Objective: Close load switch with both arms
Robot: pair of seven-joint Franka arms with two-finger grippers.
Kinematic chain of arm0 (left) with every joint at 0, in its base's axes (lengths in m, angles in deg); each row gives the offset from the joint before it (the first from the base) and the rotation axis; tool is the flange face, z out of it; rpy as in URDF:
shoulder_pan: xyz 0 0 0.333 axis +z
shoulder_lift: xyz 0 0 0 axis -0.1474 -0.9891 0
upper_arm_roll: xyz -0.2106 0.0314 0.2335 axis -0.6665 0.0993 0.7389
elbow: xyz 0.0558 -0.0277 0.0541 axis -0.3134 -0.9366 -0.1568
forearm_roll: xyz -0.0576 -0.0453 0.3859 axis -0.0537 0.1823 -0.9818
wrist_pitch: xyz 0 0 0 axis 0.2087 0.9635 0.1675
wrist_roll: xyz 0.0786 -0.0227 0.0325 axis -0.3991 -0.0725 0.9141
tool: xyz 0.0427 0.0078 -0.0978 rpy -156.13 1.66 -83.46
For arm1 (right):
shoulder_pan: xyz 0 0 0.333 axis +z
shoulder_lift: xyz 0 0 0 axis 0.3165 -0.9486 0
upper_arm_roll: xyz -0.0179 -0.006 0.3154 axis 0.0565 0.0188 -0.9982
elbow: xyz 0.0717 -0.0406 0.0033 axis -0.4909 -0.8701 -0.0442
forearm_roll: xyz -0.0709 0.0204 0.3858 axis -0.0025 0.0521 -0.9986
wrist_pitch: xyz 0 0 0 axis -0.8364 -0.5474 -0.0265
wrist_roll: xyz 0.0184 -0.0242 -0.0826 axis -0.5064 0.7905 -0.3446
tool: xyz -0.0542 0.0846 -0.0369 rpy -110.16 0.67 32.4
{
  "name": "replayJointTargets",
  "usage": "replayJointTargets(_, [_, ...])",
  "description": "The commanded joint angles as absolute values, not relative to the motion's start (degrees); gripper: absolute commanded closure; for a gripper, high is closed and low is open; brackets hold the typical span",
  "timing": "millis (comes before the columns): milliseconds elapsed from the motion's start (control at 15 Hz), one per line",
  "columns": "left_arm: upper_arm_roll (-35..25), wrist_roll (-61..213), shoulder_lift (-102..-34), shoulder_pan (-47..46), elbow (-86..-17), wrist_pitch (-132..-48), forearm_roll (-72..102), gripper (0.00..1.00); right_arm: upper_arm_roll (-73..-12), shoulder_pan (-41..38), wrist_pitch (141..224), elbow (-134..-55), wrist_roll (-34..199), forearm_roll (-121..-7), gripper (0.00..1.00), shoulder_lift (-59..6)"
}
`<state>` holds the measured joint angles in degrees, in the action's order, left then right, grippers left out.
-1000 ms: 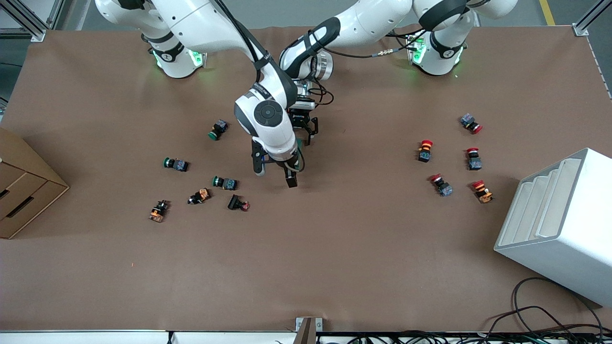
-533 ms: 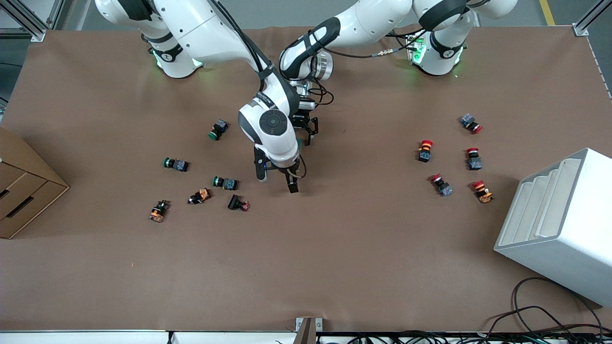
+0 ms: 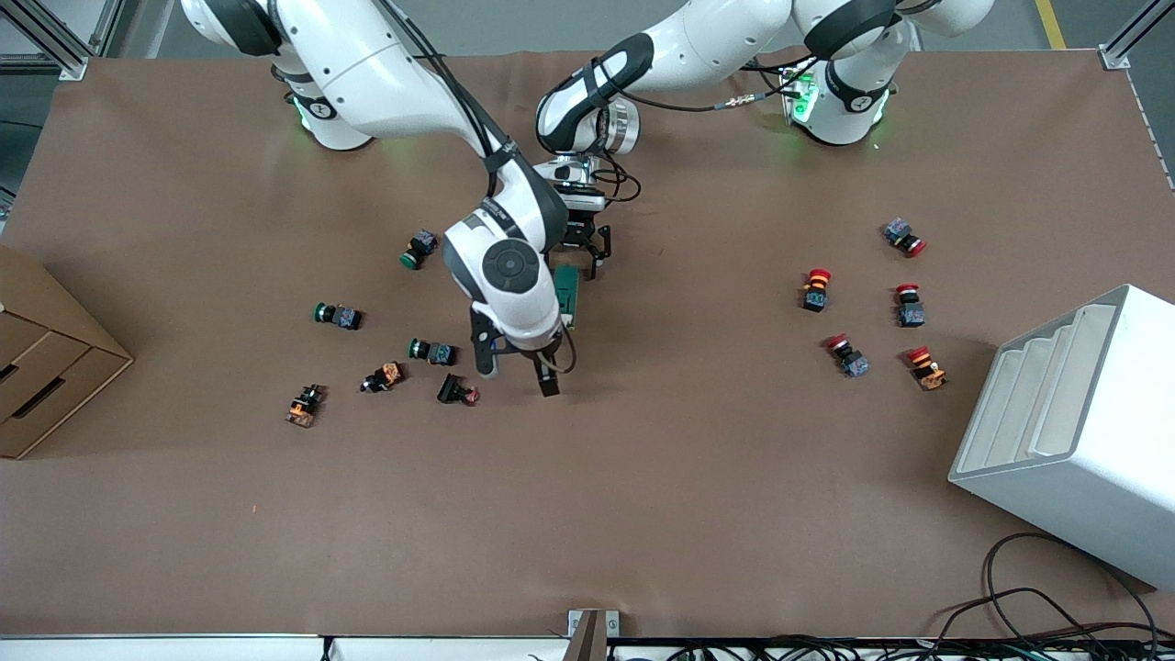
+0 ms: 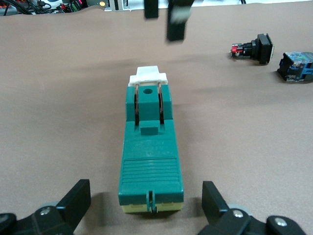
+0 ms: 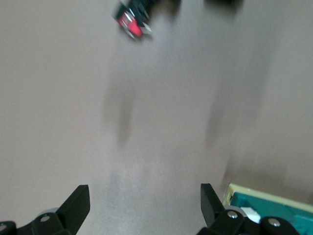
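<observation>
Front view first: load switch (image 3: 568, 296) flat on the brown desk (image 3: 643, 514), mid-desk, partly tucked under the right arm's wrist. Left gripper (image 3: 587, 250) low over the switch's end toward the robots' bases, fingers spread wide on either side, touching nothing. Left wrist view confirms: green body (image 4: 150, 161) between open fingers (image 4: 73, 200), white piece (image 4: 148, 75) at the end away from that camera. Right gripper (image 3: 514, 367) over bare desk just beside the switch, also wide, empty; red push-button (image 3: 456, 392) close by. Step in hand, by the look of it: right gripper moving off the switch, left one still open around it. Next move likely calls for drawing the right arm farther away, leaving the switch lying on the desk.
</observation>
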<state>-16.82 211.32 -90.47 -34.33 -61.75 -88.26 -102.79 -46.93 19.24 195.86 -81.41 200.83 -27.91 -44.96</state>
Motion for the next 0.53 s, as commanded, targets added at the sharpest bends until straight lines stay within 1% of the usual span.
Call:
replayJointTargets(0, [-16.78,210.51,-90.8,-33.27,-61.08,-87.91,-101.54,0.0,-48.02,14.53,187.52,-78.74,189.59,-27.72,0.0,-41.75])
replayJointTargets(133, [-16.87,207.89,-89.92,-33.27,-60.82,-87.91,-98.38,0.0,-48.1,9.62,182.51,-79.18,175.03,-27.81,0.0,-37.89])
replayJointTargets(467, [-17.48,203.13,-86.49,-33.27,-59.59,-87.99,-87.92,0.0,-47.84,-2.34,169.94,-79.18,137.75,-29.83,0.0,-30.94])
